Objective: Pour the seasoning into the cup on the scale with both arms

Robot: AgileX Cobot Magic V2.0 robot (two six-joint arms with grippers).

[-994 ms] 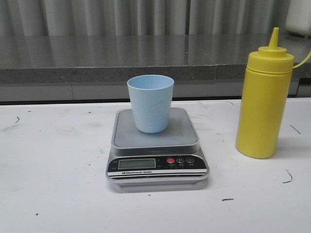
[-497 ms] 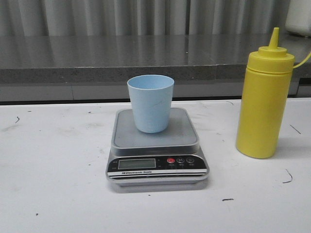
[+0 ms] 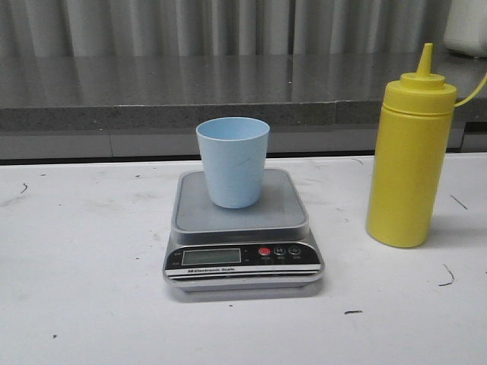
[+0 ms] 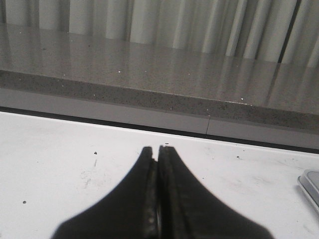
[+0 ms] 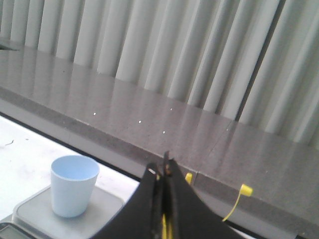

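The pale blue cup [image 3: 233, 163] stands upright and empty on the silver-grey scale [image 3: 283, 214] in the middle of the white table. The tall yellow seasoning bottle [image 3: 409, 167] stands upright to the right of the scale, its nozzle uncapped and its small cap hanging on a tether [image 5: 245, 189]. No gripper shows in the front view. My left gripper [image 4: 158, 148] is shut and empty above bare table, with a corner of the scale [image 4: 311, 181] off to one side. My right gripper [image 5: 162, 167] is shut and empty; the bottle's nozzle [image 5: 188, 178] shows just beyond its fingers, and the cup [image 5: 74, 186] stands further off.
A grey stone ledge [image 3: 152, 84] runs along the back of the table below a ribbed wall. A white container [image 3: 468, 26] stands on the ledge at the far right. The white table [image 3: 84, 266] has small dark marks.
The whole front picture has shifted a few pixels to the left. Cup, scale and bottle keep their places relative to each other.
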